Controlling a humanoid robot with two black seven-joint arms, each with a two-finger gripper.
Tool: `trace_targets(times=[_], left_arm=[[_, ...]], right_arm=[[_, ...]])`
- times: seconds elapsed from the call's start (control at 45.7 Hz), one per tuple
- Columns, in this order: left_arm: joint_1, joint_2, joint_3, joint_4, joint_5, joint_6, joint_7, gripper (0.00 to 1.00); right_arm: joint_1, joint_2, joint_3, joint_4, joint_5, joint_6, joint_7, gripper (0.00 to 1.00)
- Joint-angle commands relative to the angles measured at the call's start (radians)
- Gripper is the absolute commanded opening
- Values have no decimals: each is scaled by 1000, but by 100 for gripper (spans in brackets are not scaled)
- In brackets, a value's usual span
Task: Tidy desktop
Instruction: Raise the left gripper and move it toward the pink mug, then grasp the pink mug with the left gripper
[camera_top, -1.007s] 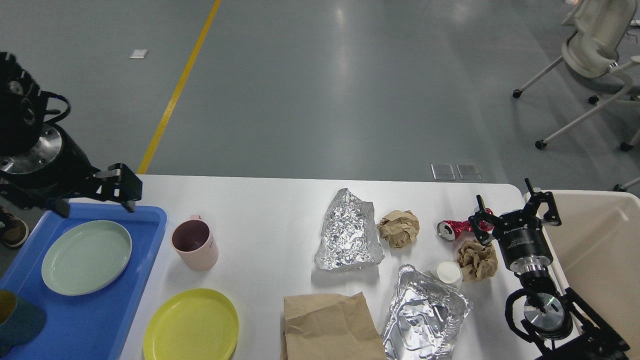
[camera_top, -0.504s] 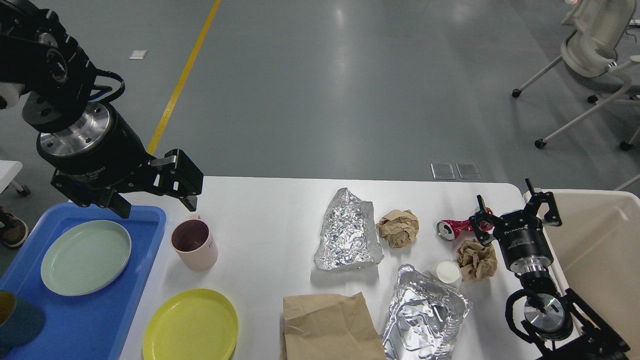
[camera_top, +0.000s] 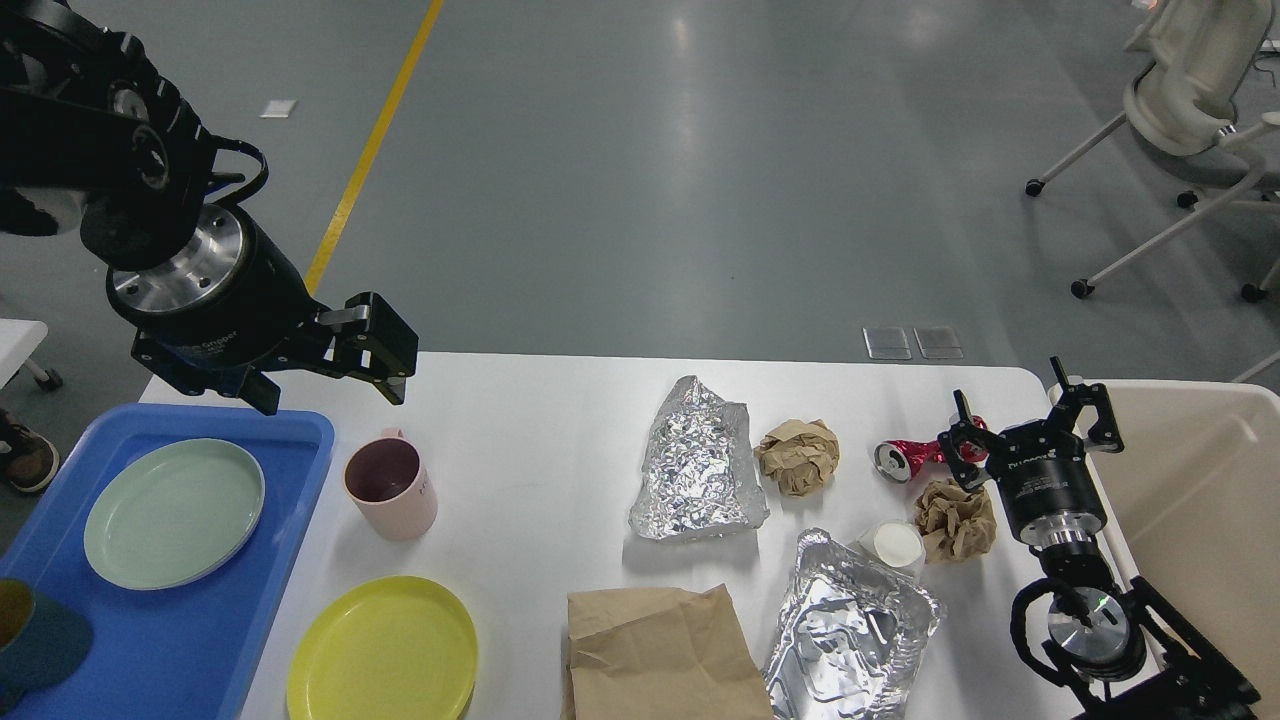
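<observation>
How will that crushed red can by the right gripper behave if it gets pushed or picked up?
The red can looks dented and pinched in the middle, so it probably won't roll cleanly; a push may make it wobble or pivot. It lies on its side on the desktop, open end toward the camera. It is likely light, and thin metal may deform further under the fingers.

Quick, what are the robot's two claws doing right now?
Left gripper: open, holding nothing, above the pink mug.
Right gripper: open, holding nothing.

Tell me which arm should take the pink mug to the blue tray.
Left. The left gripper hangs open high above the pink mug, right beside the blue tray. The right gripper is open far across the desktop, among the crushed red can and crumpled paper.
</observation>
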Motion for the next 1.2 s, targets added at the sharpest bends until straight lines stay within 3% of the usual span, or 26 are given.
trace_targets(times=[0.0, 0.197, 0.547, 0.745, 1.182], left_arm=[[103, 8, 7, 41, -21, 60, 2, 96], [348, 29, 23, 154, -105, 143, 6, 96], [689, 94, 7, 441, -220, 160, 9, 96], [886, 98, -86, 585, -232, 262, 16, 96], [1150, 81, -256, 800, -220, 357, 19, 96]], right_arm=[[0, 0, 0, 2, 0, 0, 0, 100], [0, 0, 0, 2, 0, 0, 0, 100], [0, 0, 0, 2, 0, 0, 0, 100], [0, 0, 0, 2, 0, 0, 0, 100], [0, 0, 0, 2, 0, 0, 0, 100]])
